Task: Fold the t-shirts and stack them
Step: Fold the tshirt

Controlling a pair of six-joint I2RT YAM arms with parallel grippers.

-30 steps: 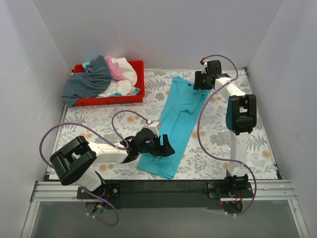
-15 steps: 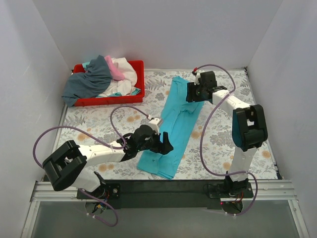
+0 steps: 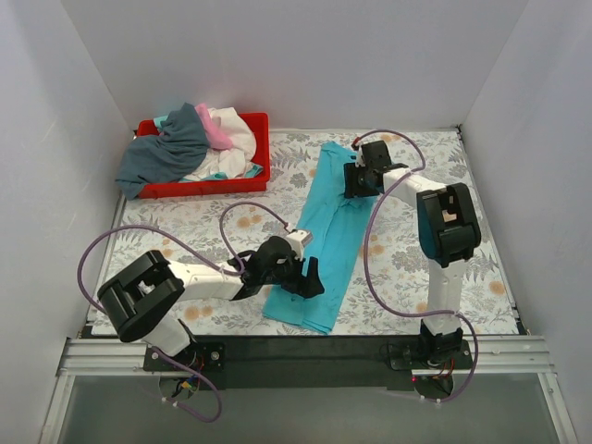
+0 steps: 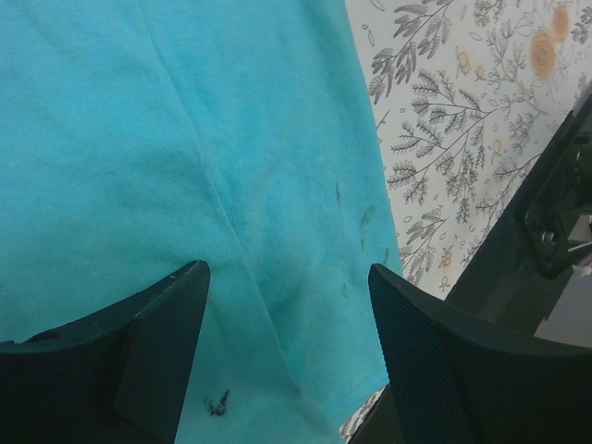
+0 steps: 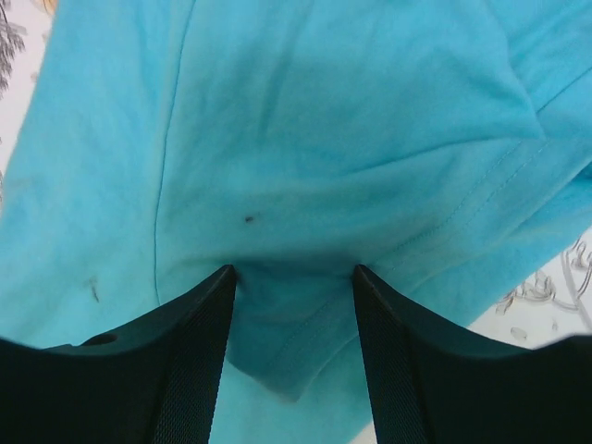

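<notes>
A bright turquoise t-shirt (image 3: 333, 222) lies folded lengthwise as a long strip on the floral table, running from the back centre to the near edge. My left gripper (image 3: 303, 276) is open low over the strip's near part; in the left wrist view (image 4: 287, 277) its fingers straddle flat turquoise cloth (image 4: 231, 139). My right gripper (image 3: 355, 181) is open at the strip's far part; in the right wrist view (image 5: 292, 273) its fingertips press on the cloth (image 5: 324, 111) with a sleeve corner lying between them. A slate grey (image 3: 171, 153), a white (image 3: 236, 139) and a pink (image 3: 217, 129) shirt are heaped in the tray.
The red plastic tray (image 3: 199, 190) stands at the back left, with the grey shirt hanging over its left rim. White walls close in the table on three sides. The black base rail (image 3: 305, 356) runs along the near edge. Purple cables loop off both arms.
My right gripper has moved left and down from the back right onto the turquoise shirt's far part. My left gripper has stayed over the near part, shifting only slightly.
</notes>
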